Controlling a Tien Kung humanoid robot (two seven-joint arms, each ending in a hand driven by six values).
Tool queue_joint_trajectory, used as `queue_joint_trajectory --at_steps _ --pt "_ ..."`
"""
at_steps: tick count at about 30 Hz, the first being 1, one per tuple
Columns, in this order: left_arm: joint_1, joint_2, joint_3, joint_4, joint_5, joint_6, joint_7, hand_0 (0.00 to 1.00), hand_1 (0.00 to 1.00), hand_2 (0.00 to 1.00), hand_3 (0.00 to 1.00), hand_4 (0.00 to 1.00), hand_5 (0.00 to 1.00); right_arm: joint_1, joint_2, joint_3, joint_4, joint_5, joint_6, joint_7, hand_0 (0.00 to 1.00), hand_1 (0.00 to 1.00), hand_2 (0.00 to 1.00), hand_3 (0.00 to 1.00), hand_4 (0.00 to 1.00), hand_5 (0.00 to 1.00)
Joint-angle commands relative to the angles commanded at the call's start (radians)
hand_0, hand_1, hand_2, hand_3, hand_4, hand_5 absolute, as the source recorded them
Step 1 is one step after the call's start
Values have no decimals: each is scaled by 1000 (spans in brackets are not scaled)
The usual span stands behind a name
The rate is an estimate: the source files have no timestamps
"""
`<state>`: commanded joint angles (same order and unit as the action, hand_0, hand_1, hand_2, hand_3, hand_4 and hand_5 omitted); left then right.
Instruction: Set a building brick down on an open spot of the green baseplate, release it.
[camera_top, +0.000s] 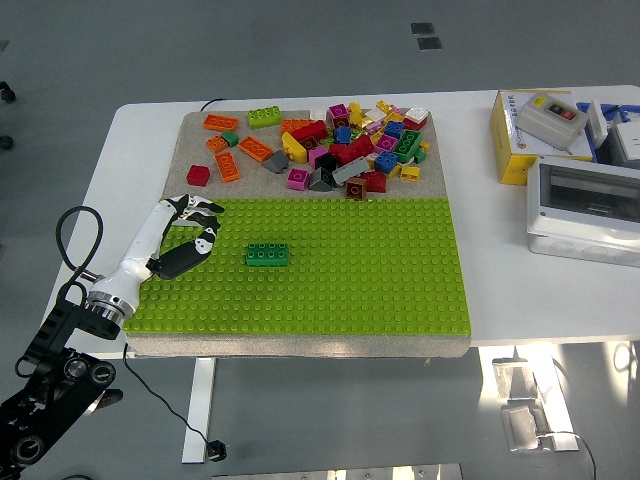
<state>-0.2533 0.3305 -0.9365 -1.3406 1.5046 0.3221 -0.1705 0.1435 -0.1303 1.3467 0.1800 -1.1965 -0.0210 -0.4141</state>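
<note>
Lying clear of loose bricks (340, 145): green brick (267, 254).

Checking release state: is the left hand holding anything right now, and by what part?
Nothing held. The left hand is open over the left edge of the green baseplate, apart from the dark green brick sitting alone on it.

I get one view only, a head camera set high on my side, looking forward and down, the white table (300, 110) running toward twelve o'clock.
</note>
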Motion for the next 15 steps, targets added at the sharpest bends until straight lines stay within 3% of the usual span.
queue_joint_trajectory --at_steps 6,7,12,13,15 --pt "-14 3 8 16 30 -17 26 824 628 520 607 405 285 0 0 -1 0 3 0 -1 682 629 608 693 481 998" --pt "-22 4 15 21 43 -22 33 930 802 719 685 506 319 1 0 -1 0 3 0 -1 681 629 608 695 482 998" --pt "-89 -5 50 60 140 -67 70 930 802 719 685 506 319 6 0 0 0 -1 1 -4 681 629 608 695 482 998" --pt "-100 -8 51 69 156 -74 75 983 905 845 760 644 399 7 1 -1 0 -2 2 -5 681 629 608 694 481 998" --pt "-125 -17 48 95 199 -98 94 983 905 845 760 644 399 10 2 -2 0 -3 2 -6 681 629 608 694 481 998"
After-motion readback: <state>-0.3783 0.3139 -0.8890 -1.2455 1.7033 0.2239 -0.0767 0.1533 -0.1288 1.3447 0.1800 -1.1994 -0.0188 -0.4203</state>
